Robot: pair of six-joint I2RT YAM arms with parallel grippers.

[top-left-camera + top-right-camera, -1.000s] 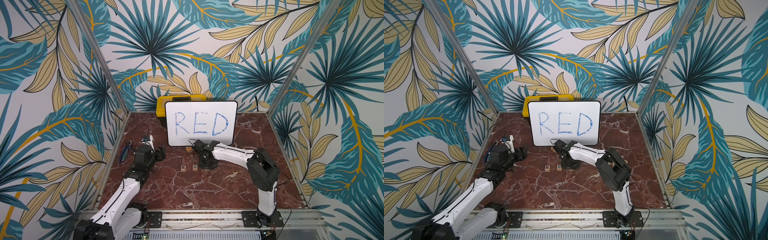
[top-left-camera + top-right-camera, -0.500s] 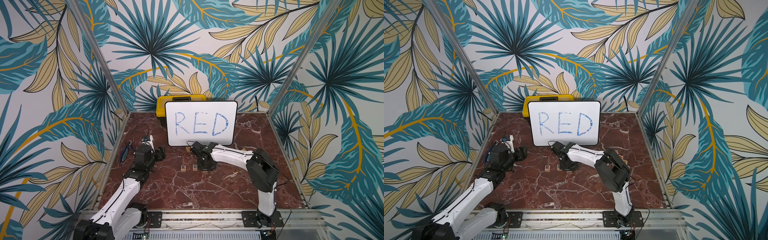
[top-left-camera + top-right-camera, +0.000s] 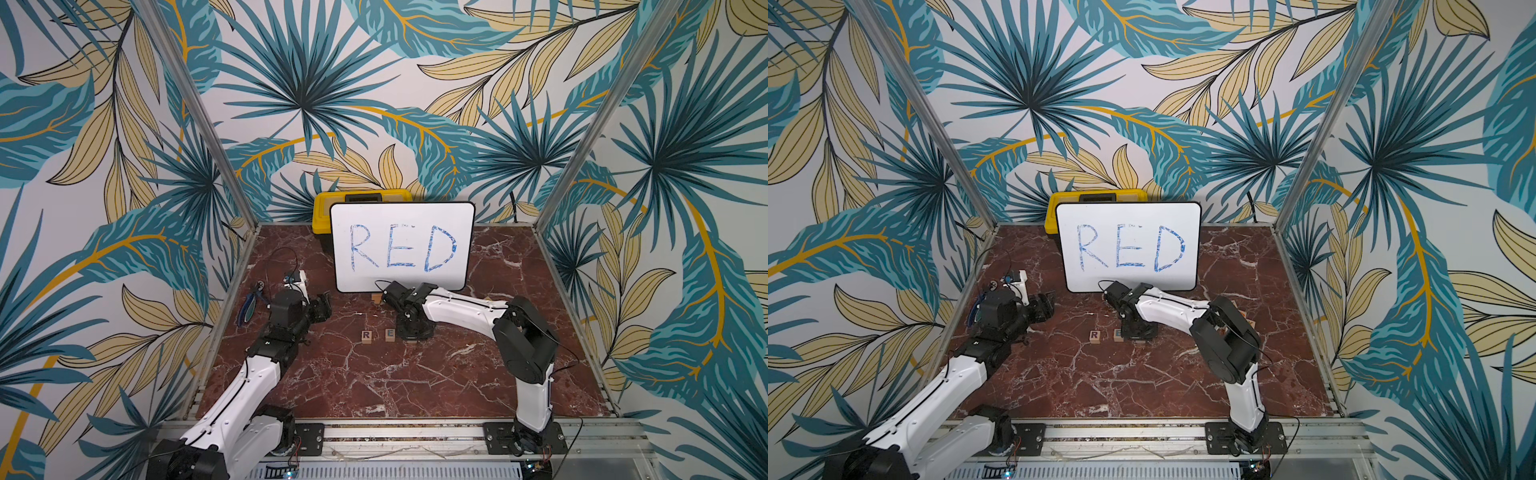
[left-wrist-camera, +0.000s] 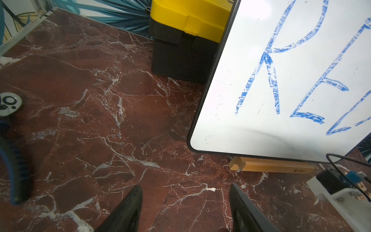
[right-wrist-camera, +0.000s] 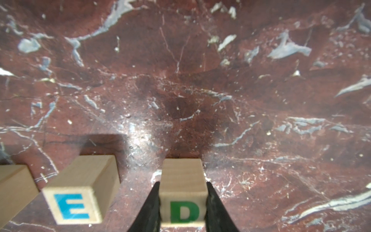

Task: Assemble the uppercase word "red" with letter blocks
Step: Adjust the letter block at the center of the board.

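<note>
Hardly anything has shifted in the last second: your right gripper (image 5: 183, 184) has only nudged a shade sideways next to the E block (image 5: 80, 192), and your left arm sits where it was. Your right gripper's fingers press flat against two opposite sides of the D block (image 5: 181, 211), its green letter facing the wrist camera, low over the table (image 3: 374, 386); you cannot tell whether it touches down. Just beside that gripper sits the E block, apart from D, with the R block (image 3: 366, 335) next beyond it. Your left gripper (image 4: 184, 185) hangs with fingers spread, gripping nothing, the whiteboard (image 3: 402, 245) corner ahead of it
</note>
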